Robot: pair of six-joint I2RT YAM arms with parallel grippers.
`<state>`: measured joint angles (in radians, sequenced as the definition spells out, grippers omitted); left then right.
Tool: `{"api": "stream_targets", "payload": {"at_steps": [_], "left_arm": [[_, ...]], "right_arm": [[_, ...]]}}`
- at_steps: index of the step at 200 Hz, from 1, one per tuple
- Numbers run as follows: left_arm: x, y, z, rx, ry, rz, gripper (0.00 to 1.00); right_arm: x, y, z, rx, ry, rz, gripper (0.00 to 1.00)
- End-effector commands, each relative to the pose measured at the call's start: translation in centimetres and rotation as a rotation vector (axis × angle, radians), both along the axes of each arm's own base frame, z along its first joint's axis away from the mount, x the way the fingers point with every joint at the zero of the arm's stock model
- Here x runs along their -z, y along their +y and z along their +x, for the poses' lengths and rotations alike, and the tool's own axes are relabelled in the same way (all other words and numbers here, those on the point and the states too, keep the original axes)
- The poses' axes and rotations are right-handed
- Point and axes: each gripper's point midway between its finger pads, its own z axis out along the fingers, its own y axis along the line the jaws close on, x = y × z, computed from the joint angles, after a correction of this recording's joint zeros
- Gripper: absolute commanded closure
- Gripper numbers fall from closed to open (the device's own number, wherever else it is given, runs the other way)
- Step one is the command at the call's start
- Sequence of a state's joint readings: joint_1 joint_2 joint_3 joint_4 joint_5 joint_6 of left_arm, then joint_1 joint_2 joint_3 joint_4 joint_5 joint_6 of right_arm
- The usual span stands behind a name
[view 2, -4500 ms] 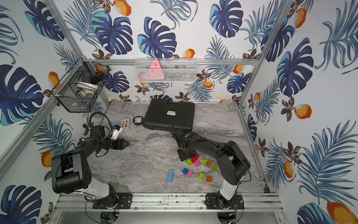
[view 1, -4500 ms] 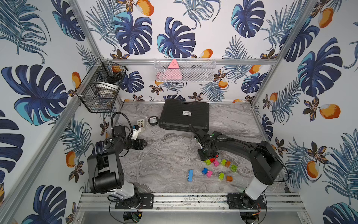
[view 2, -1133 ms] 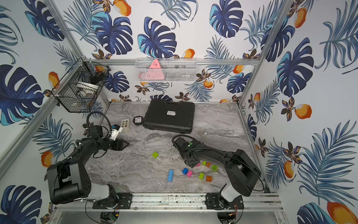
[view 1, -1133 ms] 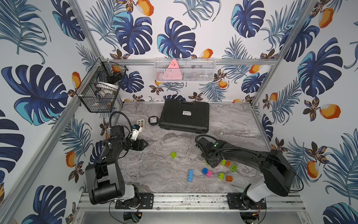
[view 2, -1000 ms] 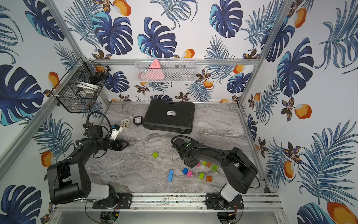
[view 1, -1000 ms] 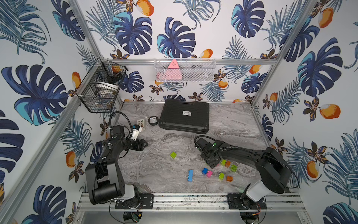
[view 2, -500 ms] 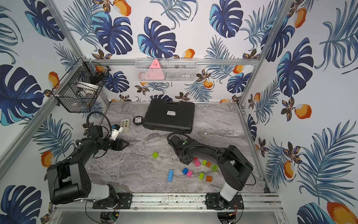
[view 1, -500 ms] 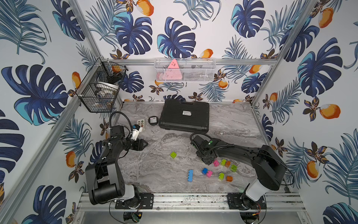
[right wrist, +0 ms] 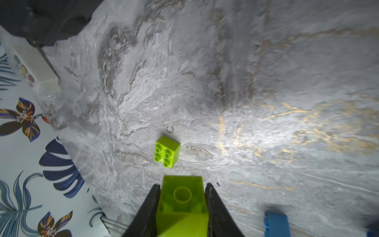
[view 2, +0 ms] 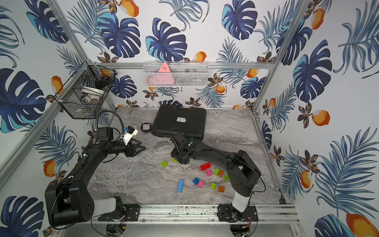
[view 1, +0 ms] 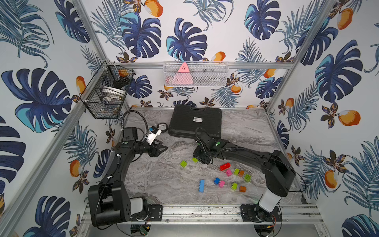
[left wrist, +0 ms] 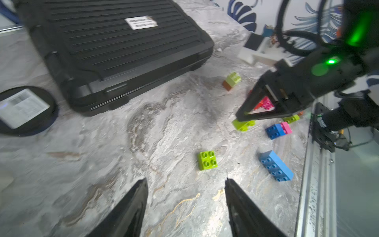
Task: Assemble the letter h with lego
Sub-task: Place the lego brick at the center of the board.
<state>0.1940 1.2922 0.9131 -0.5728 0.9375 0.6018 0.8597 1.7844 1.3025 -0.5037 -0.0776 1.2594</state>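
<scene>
- Right gripper (right wrist: 182,185): clamped on lime green studded plastic brick (right wrist: 181,207), mid-table.
- Second lime green brick (view 1: 183,163): loose, just left of it.
- Left gripper (left wrist: 185,181): jaws apart, empty, far left.
- Other coloured bricks (view 1: 225,166): scattered near right.

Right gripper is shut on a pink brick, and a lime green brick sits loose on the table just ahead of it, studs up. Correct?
Not quite. The clamped brick in the right gripper is lime green, not pink; the right wrist view shows it between the jaws. The rest stands: a loose lime green brick sits on the table just ahead, studs up.
</scene>
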Motion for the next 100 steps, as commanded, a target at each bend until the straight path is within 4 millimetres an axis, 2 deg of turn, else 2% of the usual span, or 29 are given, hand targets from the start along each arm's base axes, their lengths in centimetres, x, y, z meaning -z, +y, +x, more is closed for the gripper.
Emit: {"api": "stream_targets", "payload": {"at_steps": [1,28,62,89,92,100], "left_arm": [[0.1,-0.8,-0.5,0.024,0.024,-0.027,0.35],[1.6,-0.2,-0.5,-0.011,0.047,0.018,0.35],[3.0,0.0,-1.0,-0.020,0.078,0.037,0.35],[3.6,0.2,-0.8,-0.033,0.093,0.046,0.35],[3.7,0.2,-0.8,-0.034,0.097,0.045,0.35],[3.8,0.2,-0.8,-0.034,0.100,0.043,0.35]], "right_arm": [[1.1,0.9,-1.6,-0.124,0.100,0.000,0.64],[3.0,0.0,-2.9,-0.235,0.173,-0.115,0.64],[5.0,0.0,-5.3,-0.351,0.295,-0.119,0.64],[6.0,-0.1,-6.0,-0.361,0.359,-0.104,0.64],[6.9,-0.3,-6.0,-0.357,0.381,-0.117,0.64],[7.3,-0.4,-5.9,-0.350,0.388,-0.122,0.63]]}}
